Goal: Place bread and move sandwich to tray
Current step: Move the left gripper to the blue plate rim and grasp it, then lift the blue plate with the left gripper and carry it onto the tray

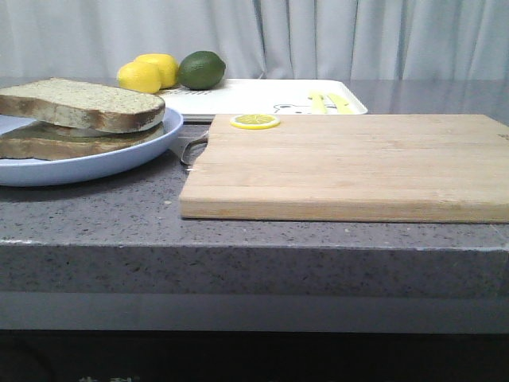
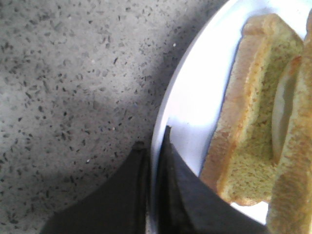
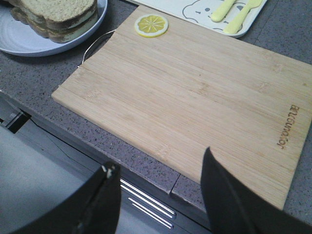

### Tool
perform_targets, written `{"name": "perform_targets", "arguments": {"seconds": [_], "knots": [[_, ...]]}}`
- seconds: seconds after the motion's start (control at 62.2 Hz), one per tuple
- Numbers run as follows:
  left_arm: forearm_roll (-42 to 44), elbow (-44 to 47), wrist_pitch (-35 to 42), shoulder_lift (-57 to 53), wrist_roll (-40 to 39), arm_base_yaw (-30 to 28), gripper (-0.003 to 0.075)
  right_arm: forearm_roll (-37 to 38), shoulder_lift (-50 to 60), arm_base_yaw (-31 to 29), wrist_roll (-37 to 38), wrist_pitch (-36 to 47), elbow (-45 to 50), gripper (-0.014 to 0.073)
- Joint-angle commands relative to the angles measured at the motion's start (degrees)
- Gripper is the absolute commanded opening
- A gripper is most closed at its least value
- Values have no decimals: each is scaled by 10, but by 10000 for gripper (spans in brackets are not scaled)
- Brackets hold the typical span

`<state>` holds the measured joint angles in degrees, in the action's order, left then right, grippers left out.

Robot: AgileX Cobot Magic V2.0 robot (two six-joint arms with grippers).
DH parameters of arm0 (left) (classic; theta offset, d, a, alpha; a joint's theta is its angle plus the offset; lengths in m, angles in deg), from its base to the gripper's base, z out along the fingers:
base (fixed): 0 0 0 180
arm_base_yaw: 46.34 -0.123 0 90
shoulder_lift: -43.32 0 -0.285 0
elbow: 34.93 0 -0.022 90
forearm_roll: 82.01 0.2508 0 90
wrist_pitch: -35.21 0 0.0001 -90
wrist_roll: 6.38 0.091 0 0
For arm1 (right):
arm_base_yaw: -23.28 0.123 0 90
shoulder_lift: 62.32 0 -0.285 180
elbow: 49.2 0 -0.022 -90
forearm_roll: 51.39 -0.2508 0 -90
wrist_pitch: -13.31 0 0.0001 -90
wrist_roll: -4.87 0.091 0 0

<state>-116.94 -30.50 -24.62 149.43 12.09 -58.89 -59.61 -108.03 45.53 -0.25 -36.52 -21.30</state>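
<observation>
Two bread slices (image 1: 79, 103) hide the egg; plate (image 1: 119, 155) cropped.

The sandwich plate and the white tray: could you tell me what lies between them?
In the front view, two lemons and a lime sit behind the plate, at the tray's left end; otherwise bare countertop.

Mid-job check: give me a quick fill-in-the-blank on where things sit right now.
1. The left gripper fingers pinch the rim of the ____.
2. The lemon slice lies on the ____.
3. The right gripper is ____.
4. On the tray, the whole fruit in its far left corner numbers ____.

Missing words: plate; cutting board; open; three.
</observation>
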Motion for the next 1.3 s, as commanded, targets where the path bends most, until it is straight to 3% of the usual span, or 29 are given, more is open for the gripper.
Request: {"name": "perform_targets", "arguments": {"seconds": [0.0,0.354,0.627,0.933,1.287], "knots": [[-21,-16,0,-21,2,0,-20,0,2,-4,-2,34,-15,402],[-57,-57,-33,-48,20,0,-20,0,2,-4,-2,34,-15,402],[-134,-106,-46,-54,20,0,-20,0,2,-4,-2,34,-15,402],[-178,-139,8,-41,9,25,-20,0,2,-4,-2,34,-15,402],[-173,-313,23,87,-84,89,-20,0,2,-4,-2,34,-15,402]]}}
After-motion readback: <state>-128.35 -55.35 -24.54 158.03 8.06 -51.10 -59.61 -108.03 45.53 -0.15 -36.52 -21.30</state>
